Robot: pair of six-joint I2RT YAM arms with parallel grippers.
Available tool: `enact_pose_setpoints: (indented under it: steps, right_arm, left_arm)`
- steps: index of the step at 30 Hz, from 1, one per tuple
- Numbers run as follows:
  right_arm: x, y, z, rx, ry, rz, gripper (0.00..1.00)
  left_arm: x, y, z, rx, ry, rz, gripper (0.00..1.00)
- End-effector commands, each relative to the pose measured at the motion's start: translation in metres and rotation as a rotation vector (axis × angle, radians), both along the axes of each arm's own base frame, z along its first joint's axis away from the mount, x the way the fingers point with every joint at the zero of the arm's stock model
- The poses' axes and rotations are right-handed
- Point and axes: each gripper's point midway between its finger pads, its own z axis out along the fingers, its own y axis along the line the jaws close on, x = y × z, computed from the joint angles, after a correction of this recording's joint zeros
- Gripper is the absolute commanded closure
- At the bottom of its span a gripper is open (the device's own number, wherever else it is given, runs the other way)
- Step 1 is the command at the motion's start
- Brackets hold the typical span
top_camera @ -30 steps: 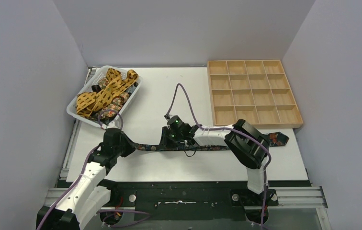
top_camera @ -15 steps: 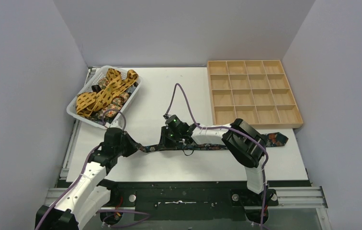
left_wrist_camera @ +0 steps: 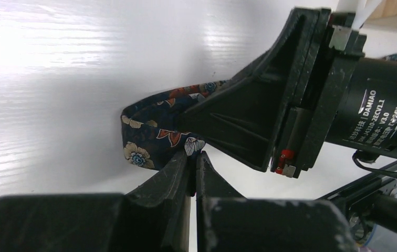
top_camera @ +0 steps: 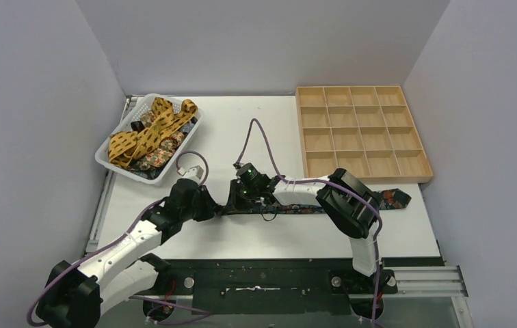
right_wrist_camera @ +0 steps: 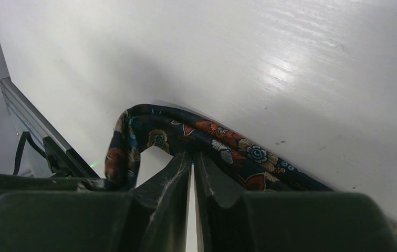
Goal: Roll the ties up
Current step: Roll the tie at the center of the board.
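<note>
Jaws of the left gripper (left_wrist_camera: 195,157) and right gripper (right_wrist_camera: 192,157) were pinched shut on the dark floral tie (left_wrist_camera: 144,144) at the table's (top_camera: 215,137) near side, its left end looped: the roll looked barely started and likely needed another tight turn rightward.

a dark navy tie (top_camera: 394,199) with orange and cream flowers is lying stretched along the white table (top_camera: 228,130), its left end curling into a small loop. mustard-yellow spotted ties (top_camera: 148,130) and more floral ones (top_camera: 162,152) are lying heaped in a white basket (top_camera: 120,171).
</note>
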Motion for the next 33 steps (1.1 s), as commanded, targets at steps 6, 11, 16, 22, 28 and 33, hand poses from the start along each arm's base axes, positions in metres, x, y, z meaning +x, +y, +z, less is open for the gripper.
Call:
enact_pose_setpoints:
  steps: [6, 11, 16, 22, 28, 33]
  right_arm:
    - [0.008, 0.002, 0.021, 0.075, -0.019, -0.004, 0.89]
    - [0.021, -0.007, 0.053, 0.090, -0.094, -0.050, 0.88]
    - [0.030, -0.039, 0.055, -0.002, -0.139, -0.140, 0.88]
    - [0.041, -0.085, 0.051, -0.092, -0.158, -0.264, 0.87]
    - [0.051, -0.105, 0.059, -0.111, -0.186, -0.309, 0.87]
    - [0.050, -0.106, 0.059, -0.118, -0.187, -0.300, 0.86]
  left_arm:
    - [0.028, -0.030, 0.025, 0.011, -0.124, -0.027, 1.00]
    - [0.027, -0.027, 0.019, 0.017, -0.114, -0.010, 1.00]
    - [0.029, -0.031, 0.021, -0.004, -0.124, -0.015, 1.00]
    - [0.031, -0.044, 0.015, 0.003, -0.106, -0.061, 1.00]
    - [0.035, -0.058, 0.007, -0.007, -0.103, -0.080, 1.00]
    - [0.036, -0.064, 0.001, 0.015, -0.092, -0.099, 1.00]
